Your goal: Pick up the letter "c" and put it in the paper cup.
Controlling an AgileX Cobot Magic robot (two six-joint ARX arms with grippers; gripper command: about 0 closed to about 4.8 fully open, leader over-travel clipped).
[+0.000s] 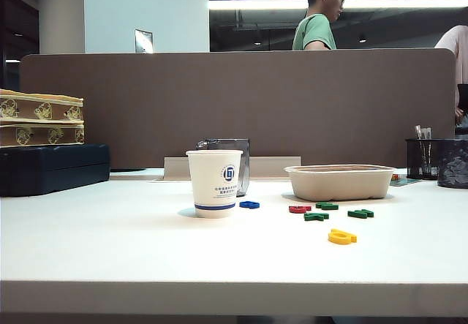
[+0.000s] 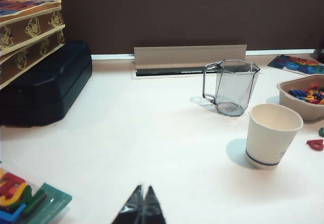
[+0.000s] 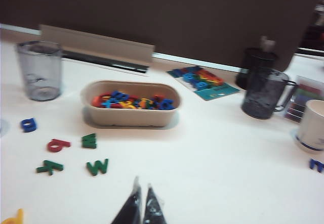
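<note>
I cannot find the letter "c" lying loose anywhere; it may be among the mixed letters heaped in the beige tray (image 3: pixel 131 114), too blurred to sort out. The paper cup (image 1: pixel 214 183) stands upright near the middle of the worktop (image 1: pixel 110 251). A clear jug (image 2: pixel 232 86) is behind it toward the far edge, and a blue letter (image 1: pixel 249 205) lies just beside its base. A red letter (image 1: pixel 299 209), green letters (image 1: pixel 327 206) and a yellow letter (image 1: pixel 341 237) lie in front of the tray. My left claw (image 2: pixel 143 204) and right claw (image 3: pixel 140 204) are both closed and empty above the worktop.
</note>
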